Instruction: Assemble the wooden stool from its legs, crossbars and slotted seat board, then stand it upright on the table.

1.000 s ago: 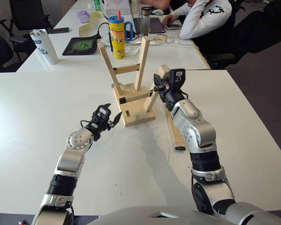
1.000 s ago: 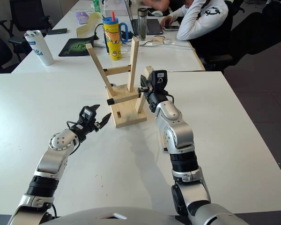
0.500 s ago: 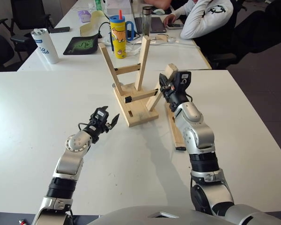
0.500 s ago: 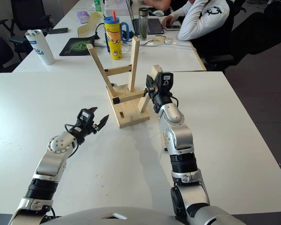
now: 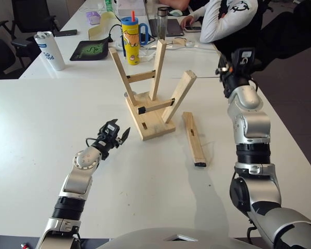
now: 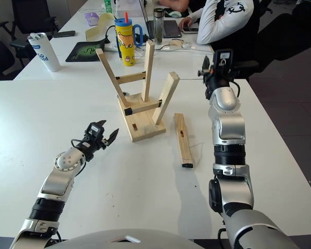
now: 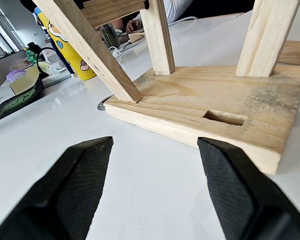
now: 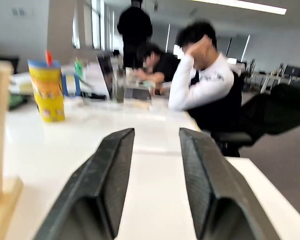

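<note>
— So, how do the arms sit?
— The left arm stretches forward, low over the table (image 5: 36,135). The left pincer (image 5: 115,136) is just short of the seat board's near corner, not touching it. Its fingers (image 7: 85,185) are spread wide with nothing between them.
— And the other?
— It is raised, stretched forward, up by the table's far right corner. The right pincer (image 5: 224,70) is well apart from the wood, its fingers (image 8: 110,185) parted a little and empty.
— Where is the stool?
— Upside down, mid-table. The seat board (image 5: 150,120) lies flat. Three legs (image 5: 179,96) stand up from it, two joined by a crossbar, the third with a crossbar whose other end is free. One slot (image 7: 225,117) in the board is open. A loose leg (image 5: 194,139) lies flat just right of the board.
— Any writing?
— The white cup (image 5: 47,51) on the next table carries dark print, and the yellow cup (image 5: 129,40) a cartoon picture. Both are too small to read.
</note>
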